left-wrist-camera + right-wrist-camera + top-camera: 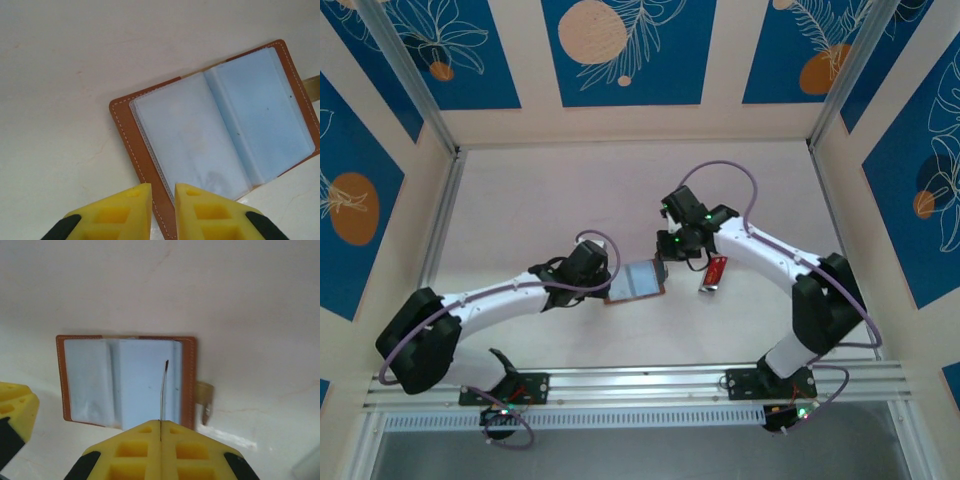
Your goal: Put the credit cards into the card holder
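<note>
Right wrist view shows the card holder (135,385) lying open and flat on the pale worktop (200,290), with its see-through pockets facing up and its little strap sticking out on the right. A credit card (163,390) is seen from its thin edge, like a dark line. It pokes out from the right gripper (160,425), whose yellow fingers are pressed together on it. The card points away from the gripper and hangs over the right-hand page of the holder, close to the brown rim. Its edge runs the same way as the fold in the middle. So the holder is just ahead of and under this gripper, and the card likely needs to tip down into a pocket there. The pocket's mouth is too hard to see. On the other side, the left gripper (162,192) sits at the holder's left edge with a thin gap between its fingers. Whether it presses on the holder cannot be told. From above, a red card (717,272) lies just right of the holder.
</note>
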